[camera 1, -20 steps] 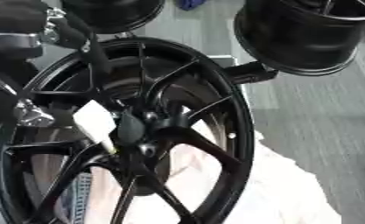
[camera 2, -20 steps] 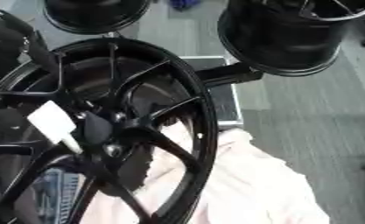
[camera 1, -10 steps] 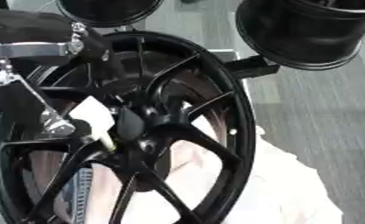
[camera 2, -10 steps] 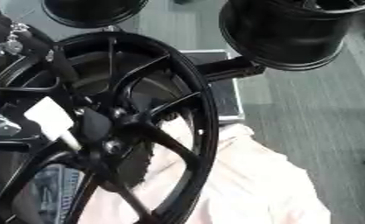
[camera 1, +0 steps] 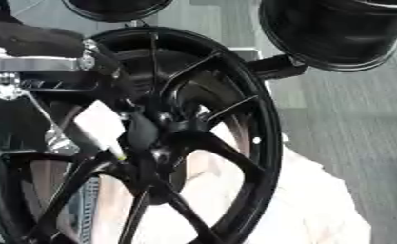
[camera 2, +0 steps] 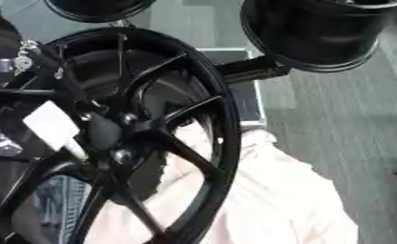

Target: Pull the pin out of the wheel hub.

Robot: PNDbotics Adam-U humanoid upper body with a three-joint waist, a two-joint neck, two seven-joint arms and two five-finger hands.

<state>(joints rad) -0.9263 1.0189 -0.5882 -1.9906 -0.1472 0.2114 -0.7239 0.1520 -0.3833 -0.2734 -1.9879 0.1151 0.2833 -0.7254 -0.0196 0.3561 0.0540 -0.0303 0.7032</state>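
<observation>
Wheel hub, the black multi-spoke alloy rim (camera 1: 151, 143), filled the frame's left; its white-tagged pin (camera 1: 101, 127) sat left of centre. My left robot hand (camera 1: 43, 71) had come down at upper left; grip unclear, pin apparently unpulled.

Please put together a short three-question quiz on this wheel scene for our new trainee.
1. True or false: the large black wheel stands upright, its spokes facing the camera.
2. From which side of the view does the robot's left arm reach toward the hub? A) the left B) the right C) the bottom
3. Fill in: the pale cloth shows behind the wheel at the lower ____ of the view.

Key: 1 false; 2 A; 3 right. Note that the white tag lies just left of the hub, and the left hand's fingers cannot be made out against the black spokes.
</observation>
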